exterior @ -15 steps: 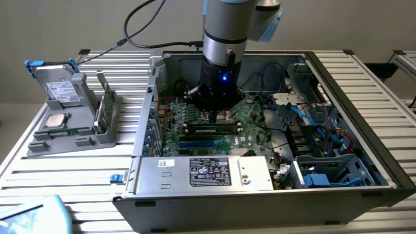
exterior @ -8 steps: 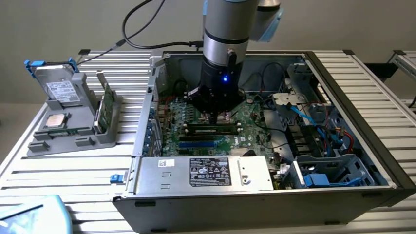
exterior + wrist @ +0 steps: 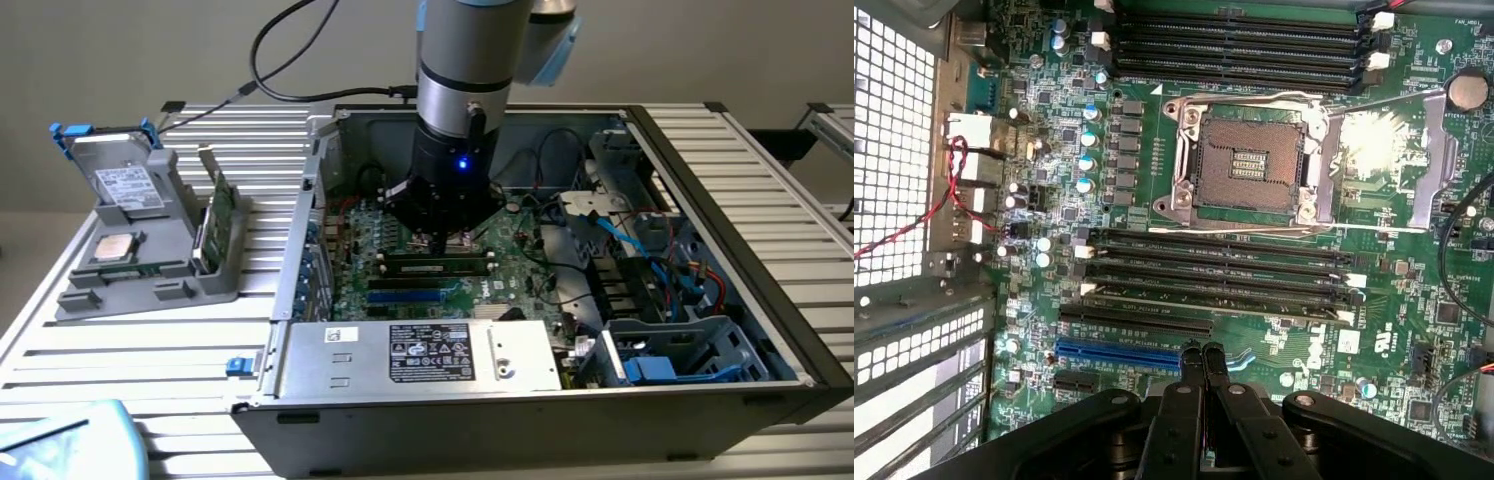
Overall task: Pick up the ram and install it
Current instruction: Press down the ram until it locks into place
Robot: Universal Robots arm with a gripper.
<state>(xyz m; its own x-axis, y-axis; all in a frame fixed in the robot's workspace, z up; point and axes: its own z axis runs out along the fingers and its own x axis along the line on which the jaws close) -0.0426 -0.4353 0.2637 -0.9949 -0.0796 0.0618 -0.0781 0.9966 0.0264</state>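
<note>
- The hand (image 3: 451, 238) is seen at the centre of the exterior frame, lowered into an open computer case (image 3: 747, 300) that lies on a slatted tabletop (image 3: 134, 350).
- In the wrist view the fingers (image 3: 1192, 372) are shown pressed together, tip against tip, with nothing pinched between them.
- The ram (image 3: 430, 266), a narrow green stick with dark chips, is seen just below the hand in the exterior frame, seated lengthwise in a slot on the motherboard (image 3: 527, 255).
- The fingertips appear just above the stick; whether it is touched cannot be told.
- In the wrist view an empty processor socket (image 3: 1246, 163) is seen at upper centre, with rows of black memory slots (image 3: 1219, 268) beneath it and a blue slot (image 3: 1116, 352) near the fingertips.
- A grey power supply (image 3: 420, 355) with a label is placed at the lower centre of the exterior frame.
- At the left of that frame a grey holder (image 3: 140, 250) is seen on the tabletop, carrying a square silver chip (image 3: 115, 246), an upright green card (image 3: 216, 215) and a drive in a blue frame (image 3: 118, 170).
</note>
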